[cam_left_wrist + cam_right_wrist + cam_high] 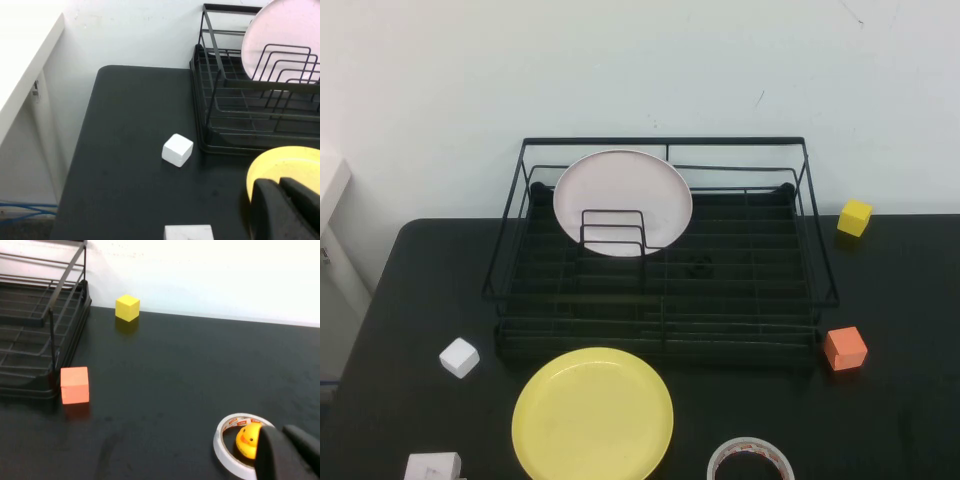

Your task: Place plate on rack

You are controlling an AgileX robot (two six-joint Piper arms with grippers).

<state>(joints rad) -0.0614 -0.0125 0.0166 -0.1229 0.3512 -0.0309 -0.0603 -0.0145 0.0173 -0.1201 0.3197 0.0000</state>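
The yellow plate (593, 415) lies flat on the black table in front of the rack; its edge also shows in the left wrist view (280, 162). The black wire rack (660, 320) stands at the middle back, also in the left wrist view (220, 100) and the right wrist view (35, 340). My left gripper (277, 182) is shut and empty, held high near the plate's near-left rim. My right gripper (282, 432) is shut and empty, beside a tape roll. Neither gripper shows in the high view.
A pale pink-white plate (622, 200) stands in the rack's loop dividers. A white cube (459, 357), a white block (432, 466), an orange cube (845, 348), a yellow cube (854, 217) and a tape roll (750, 460) holding a yellow duck (247, 439) lie around.
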